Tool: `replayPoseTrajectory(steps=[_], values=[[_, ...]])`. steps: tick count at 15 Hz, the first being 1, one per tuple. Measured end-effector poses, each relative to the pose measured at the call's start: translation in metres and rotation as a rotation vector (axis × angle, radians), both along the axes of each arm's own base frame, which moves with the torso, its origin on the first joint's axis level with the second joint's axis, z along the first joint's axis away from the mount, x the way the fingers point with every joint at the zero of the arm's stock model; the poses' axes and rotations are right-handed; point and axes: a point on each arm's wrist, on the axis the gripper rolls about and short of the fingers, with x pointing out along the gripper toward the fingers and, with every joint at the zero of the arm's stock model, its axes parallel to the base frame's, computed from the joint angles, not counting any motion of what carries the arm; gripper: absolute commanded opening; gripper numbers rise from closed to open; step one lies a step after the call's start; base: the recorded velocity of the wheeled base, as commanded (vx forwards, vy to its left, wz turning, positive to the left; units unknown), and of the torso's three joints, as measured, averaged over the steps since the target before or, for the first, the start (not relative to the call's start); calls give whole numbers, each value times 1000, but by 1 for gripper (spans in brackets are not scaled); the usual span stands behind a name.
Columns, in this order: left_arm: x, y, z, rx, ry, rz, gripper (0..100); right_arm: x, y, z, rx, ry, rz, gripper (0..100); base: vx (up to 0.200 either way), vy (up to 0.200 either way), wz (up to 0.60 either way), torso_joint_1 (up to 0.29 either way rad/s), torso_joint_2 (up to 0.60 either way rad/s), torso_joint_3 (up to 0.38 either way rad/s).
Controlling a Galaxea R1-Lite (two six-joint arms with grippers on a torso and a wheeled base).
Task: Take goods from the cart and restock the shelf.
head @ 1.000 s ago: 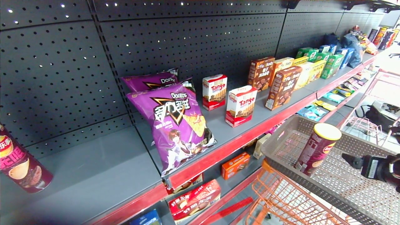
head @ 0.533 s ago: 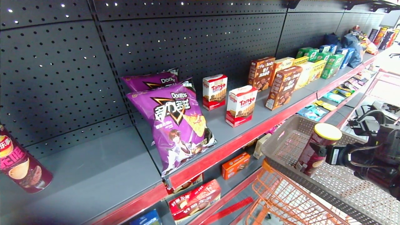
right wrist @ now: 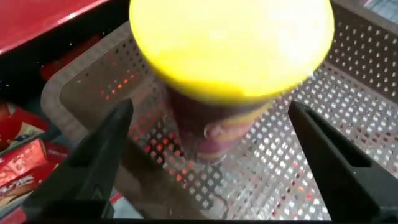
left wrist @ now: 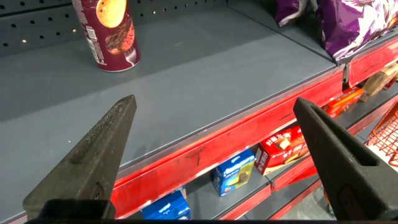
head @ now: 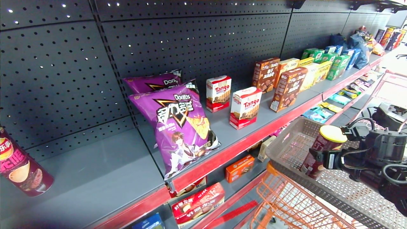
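Chip can (head: 320,144) upright in cart basket (head: 291,143)

The shelf (head: 95,171) lies bare between the can (head: 19,168) on the left and the purple chip bags (head: 178,127); boxes (head: 244,106) crowd the stretch beyond.

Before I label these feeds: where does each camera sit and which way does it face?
Head view: on the head, facing forward and down at shelf and cart basket; right gripper shows lower right.
Left wrist view: on the left arm, facing the shelf's chip can; open left gripper frames it.
Right wrist view: looking down on the yellow-lidded can; open fingers flank it.
Shared: head view holds both cans.
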Motion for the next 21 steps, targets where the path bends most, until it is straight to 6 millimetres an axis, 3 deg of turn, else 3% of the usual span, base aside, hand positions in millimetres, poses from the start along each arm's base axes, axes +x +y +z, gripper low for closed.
replayPoseTrajectory(steps=[4,7,8,10,12,17,19,21], values=[[0,0,0,0,0,0,100,17,1,-10,-19,23,46,100,0,0,0,0,0,0],[0,0,0,0,0,0,100,51,8,-15,-50,-3,110,100,0,0,0,0,0,0],[0,0,0,0,0,0,100,71,10,-15,-59,-40,133,0,0,0,0,0,0,0],[0,0,0,0,0,0,100,108,11,-17,-106,-110,194,0,0,0,0,0,0,0],[0,0,0,0,0,1,100,122,3,-15,-138,-182,186,0,0,0,0,0,0,0],[0,0,0,0,0,1,100,97,-7,-4,-159,-269,151,0,0,0,0,0,0,0],[0,0,0,0,0,0,100,89,-11,8,-162,-298,132,0,0,0,0,0,0,0],[0,0,0,0,0,0,100,77,-14,33,-166,-355,112,0,0,0,0,0,0,0]])
